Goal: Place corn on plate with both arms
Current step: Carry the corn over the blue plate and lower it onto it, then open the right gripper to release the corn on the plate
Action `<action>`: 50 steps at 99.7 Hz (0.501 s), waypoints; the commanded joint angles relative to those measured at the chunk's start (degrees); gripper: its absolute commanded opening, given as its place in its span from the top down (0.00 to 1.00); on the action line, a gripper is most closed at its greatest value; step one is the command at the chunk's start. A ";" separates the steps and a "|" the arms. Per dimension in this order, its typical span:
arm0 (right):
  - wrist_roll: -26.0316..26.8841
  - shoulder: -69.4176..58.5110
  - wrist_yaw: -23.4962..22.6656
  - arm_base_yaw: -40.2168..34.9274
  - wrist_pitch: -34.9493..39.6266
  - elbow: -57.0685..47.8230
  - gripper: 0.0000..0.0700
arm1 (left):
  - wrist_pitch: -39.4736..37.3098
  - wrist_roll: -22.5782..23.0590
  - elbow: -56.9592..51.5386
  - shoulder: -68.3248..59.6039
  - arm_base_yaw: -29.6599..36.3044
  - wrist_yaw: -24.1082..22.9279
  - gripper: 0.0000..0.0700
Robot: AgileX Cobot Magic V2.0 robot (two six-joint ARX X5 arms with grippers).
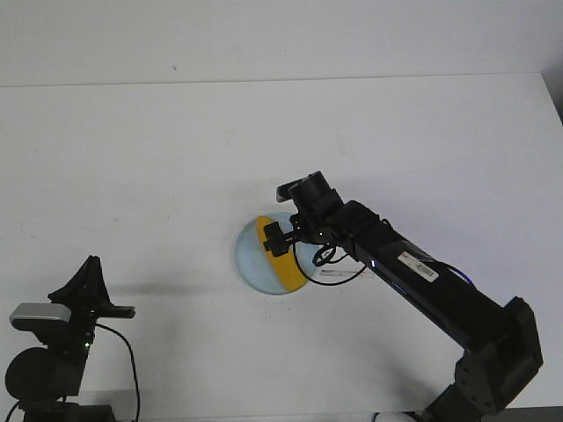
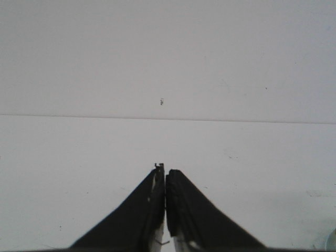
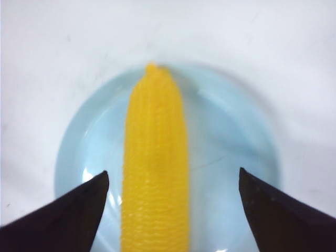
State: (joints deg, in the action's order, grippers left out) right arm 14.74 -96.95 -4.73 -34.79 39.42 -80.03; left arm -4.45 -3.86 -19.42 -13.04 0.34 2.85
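You see the corn (image 1: 280,259) lying on the plate (image 1: 251,255), which sits on the white table (image 1: 176,158) near the middle of the front view. The cob runs diagonally across the right-hand part of the plate, from its upper edge to its lower right edge. In the right wrist view the corn (image 3: 156,163) lies lengthwise over the pale blue plate (image 3: 231,147), with its tapered end pointing away from the camera and reaching the plate's rim.

Check the right gripper (image 1: 280,239) first. It hangs directly above the corn, with the right arm (image 1: 422,281) reaching in from the lower right of the front view. In the right wrist view the right gripper (image 3: 173,184) is spread wide: one fingertip (image 3: 97,184) stands to one side of the cob and the other fingertip stands well to the opposite side. Neither fingertip touches the corn; plate surface shows between each tip and the cob. The tool is released and grasps nothing.

Now check the left gripper (image 1: 88,268). It stands at the lower left of the front view, well apart from the plate, with its tips pointing upward. In the left wrist view the left gripper (image 2: 165,176) has its two fingers pressed together along their length, with nothing between them. The tool is clenched and empty, over bare table.
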 commanded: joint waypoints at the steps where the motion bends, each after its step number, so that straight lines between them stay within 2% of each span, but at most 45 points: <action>1: -4.66 0.35 2.58 0.09 -0.52 -1.27 0.22 | -0.74 -0.22 -0.48 0.15 0.02 -0.09 1.00; 16: -8.63 3.13 9.09 2.58 -3.54 0.09 0.25 | -0.74 -0.24 -0.48 0.15 0.02 -0.09 1.00; 20: -9.60 4.26 9.92 3.63 -5.38 1.22 0.32 | -0.74 -0.22 -0.48 0.15 0.02 -0.09 1.00; 33: -12.63 8.66 10.43 7.76 -12.26 6.58 0.66 | -0.74 -0.22 -0.48 0.15 0.02 -0.09 1.00; 40: -14.10 11.32 10.40 10.12 -16.46 10.25 0.71 | -0.74 -0.22 -0.48 0.15 0.02 -0.09 1.00; 50: -15.89 15.89 10.34 13.70 -21.79 16.06 0.72 | -0.74 -0.22 -0.48 0.15 0.02 -0.09 1.00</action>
State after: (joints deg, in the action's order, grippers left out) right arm 1.54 -83.02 5.74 -22.20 20.43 -66.50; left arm -4.45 -3.86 -19.42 -13.04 0.34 2.87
